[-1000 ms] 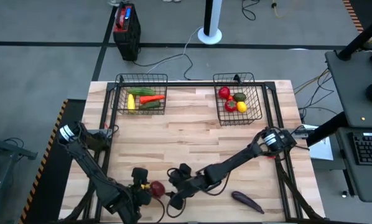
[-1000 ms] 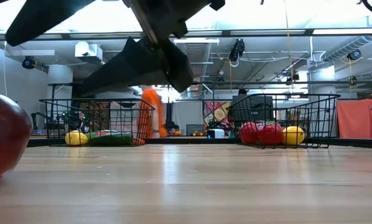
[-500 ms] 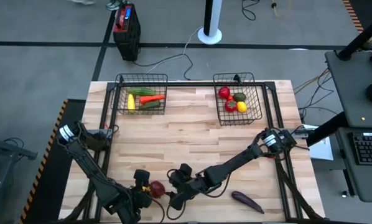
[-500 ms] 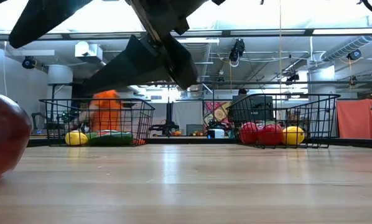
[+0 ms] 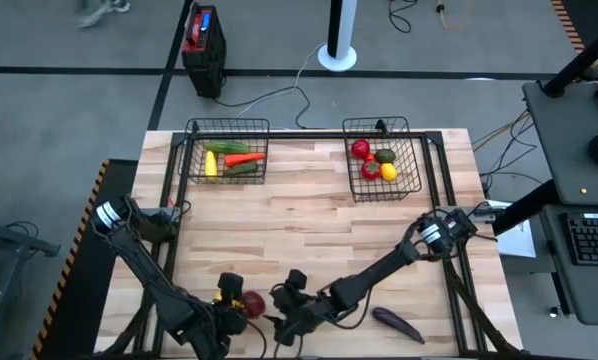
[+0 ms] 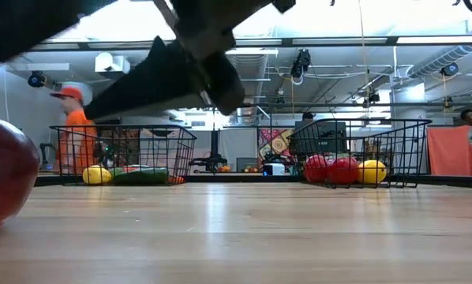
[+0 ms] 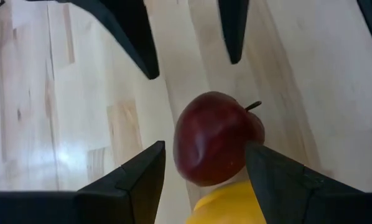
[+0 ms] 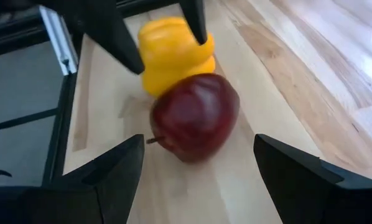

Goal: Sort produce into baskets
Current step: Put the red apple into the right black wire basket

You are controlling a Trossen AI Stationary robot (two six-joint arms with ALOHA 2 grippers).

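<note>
Both black wire-mesh baskets (image 5: pixel 227 128) (image 5: pixel 384 190) part-filled. Left on the wooden surface (image 5: pixel 309 225): dark red apple (image 7: pixel 216 146), yellow pepper (image 8: pixel 173 55), purple eggplant (image 5: pixel 397 322). Left tool (image 7: pixel 201 171) and right tool (image 8: pixel 195 168) both straddle the apple, spread — we think neither grips.

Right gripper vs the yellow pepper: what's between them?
The dark red apple lies between the right gripper and the yellow pepper, touching the pepper. This shows in the right wrist view, with the open fingers either side of the apple.
</note>
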